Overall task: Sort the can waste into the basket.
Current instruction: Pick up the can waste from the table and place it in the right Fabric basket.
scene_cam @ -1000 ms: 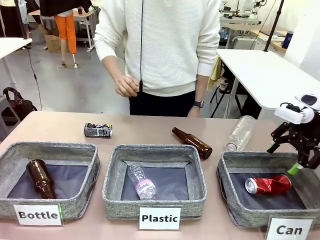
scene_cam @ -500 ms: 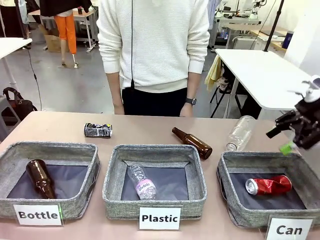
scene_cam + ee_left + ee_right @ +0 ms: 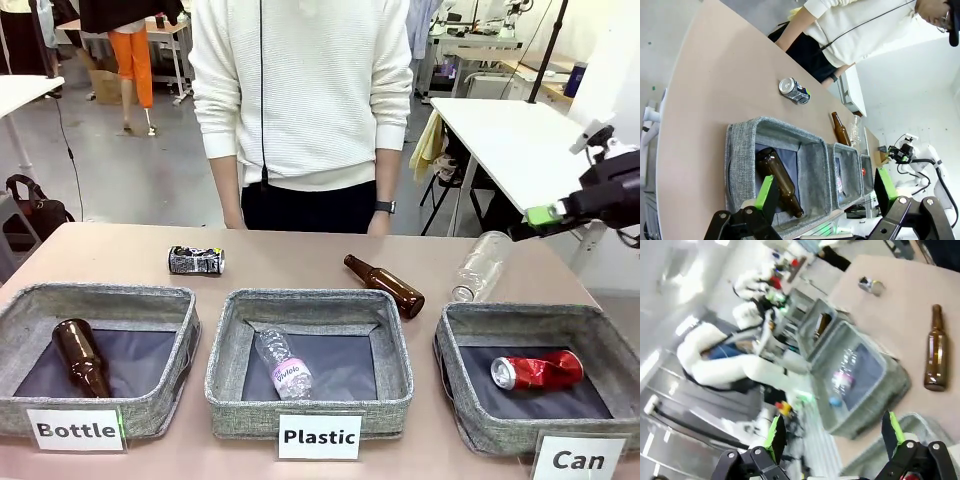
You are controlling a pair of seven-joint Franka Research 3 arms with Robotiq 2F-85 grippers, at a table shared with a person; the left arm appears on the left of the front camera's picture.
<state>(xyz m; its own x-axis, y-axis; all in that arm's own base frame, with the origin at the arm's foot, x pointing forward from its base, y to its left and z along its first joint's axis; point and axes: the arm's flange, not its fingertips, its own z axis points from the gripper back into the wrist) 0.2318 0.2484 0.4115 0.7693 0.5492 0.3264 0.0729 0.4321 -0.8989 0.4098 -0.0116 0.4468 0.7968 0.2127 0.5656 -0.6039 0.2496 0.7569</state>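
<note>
we see the red can (image 3: 535,371) lying on its side inside the basket (image 3: 480,428) labelled "can", at the right end of the surface (image 3: 120,250). the black-and-white can (image 3: 196,261) lies on the surface beyond the bin (image 3: 22,325) labelled "bottle" — well apart from that basket. our right gripper (image 3: 535,220) hangs raised over the surface's far right side, fingers spread and empty; our left gripper (image 3: 825,192) is spread too — holding nothing.

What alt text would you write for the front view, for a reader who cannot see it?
A crushed red can lies in the grey basket labelled Can; a black-and-white can lies on the table beyond the Bottle bin. The right tool hangs raised at the picture's right.
</note>
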